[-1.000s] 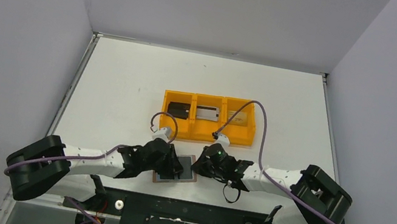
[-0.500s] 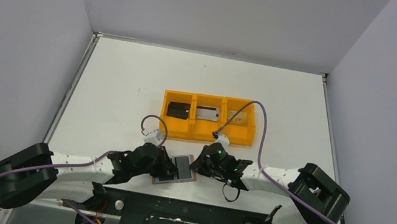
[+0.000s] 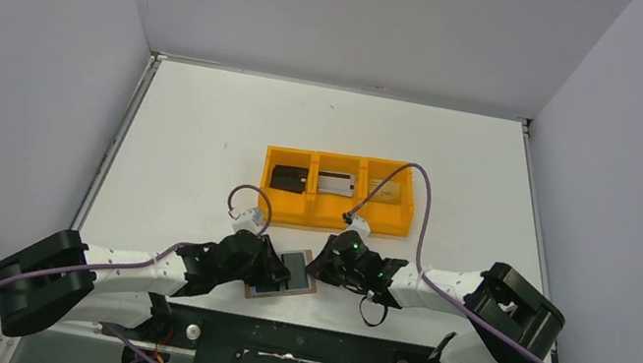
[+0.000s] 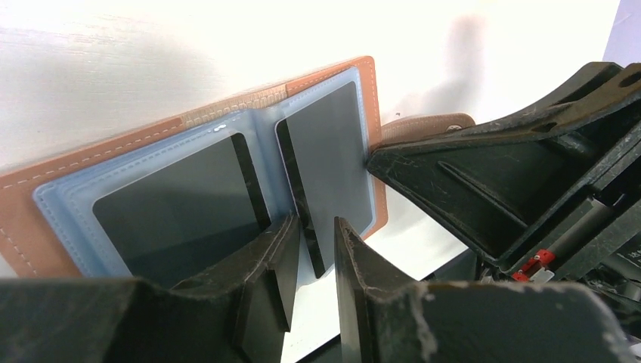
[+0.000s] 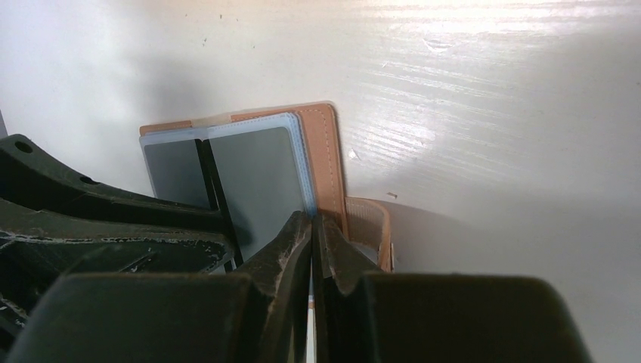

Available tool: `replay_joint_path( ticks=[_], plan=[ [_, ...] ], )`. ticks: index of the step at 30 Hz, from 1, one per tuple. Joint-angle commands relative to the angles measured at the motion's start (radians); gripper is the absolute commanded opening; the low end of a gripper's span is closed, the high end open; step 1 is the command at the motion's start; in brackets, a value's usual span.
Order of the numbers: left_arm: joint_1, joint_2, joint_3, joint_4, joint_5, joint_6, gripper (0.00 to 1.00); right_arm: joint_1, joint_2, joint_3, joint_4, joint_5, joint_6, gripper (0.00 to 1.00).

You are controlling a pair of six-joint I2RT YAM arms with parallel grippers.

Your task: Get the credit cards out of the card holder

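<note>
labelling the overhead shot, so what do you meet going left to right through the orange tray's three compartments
in the orange tray: black card → silvery grey card → gold-tan card

The card holder (image 4: 219, 125) is tan-brown leather with pale stitching and grey-blue plastic sleeves over dark panels. Tray (image 3: 331, 215) is bright orange, credit cards (image 3: 335, 183) black, silvery grey and gold-tan. Plain white desk (image 3: 205, 141), purple cables (image 3: 423, 210).
</note>
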Motion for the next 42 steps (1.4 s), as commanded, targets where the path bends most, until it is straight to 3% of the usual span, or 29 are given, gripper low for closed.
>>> replay_joint_path(
  ticks=[1,8,13,36,42],
  plan=[
    [0.007,0.029,0.028,0.026,-0.003,0.017,0.24,0.005,0.066,-0.027,-0.104,0.004,-0.016,0.00],
    [0.007,0.022,0.015,0.036,-0.008,-0.001,0.15,0.005,0.067,-0.029,-0.106,0.004,-0.012,0.00],
    [0.007,-0.017,-0.006,0.048,-0.024,-0.016,0.00,0.005,0.066,-0.027,-0.109,0.006,-0.012,0.00],
    [0.026,-0.108,-0.001,-0.056,0.002,0.037,0.00,0.016,0.038,-0.004,-0.129,0.032,-0.037,0.00],
    [0.029,-0.074,0.005,-0.031,0.015,0.043,0.00,0.038,-0.069,0.053,-0.126,0.030,-0.133,0.09]
  ],
)
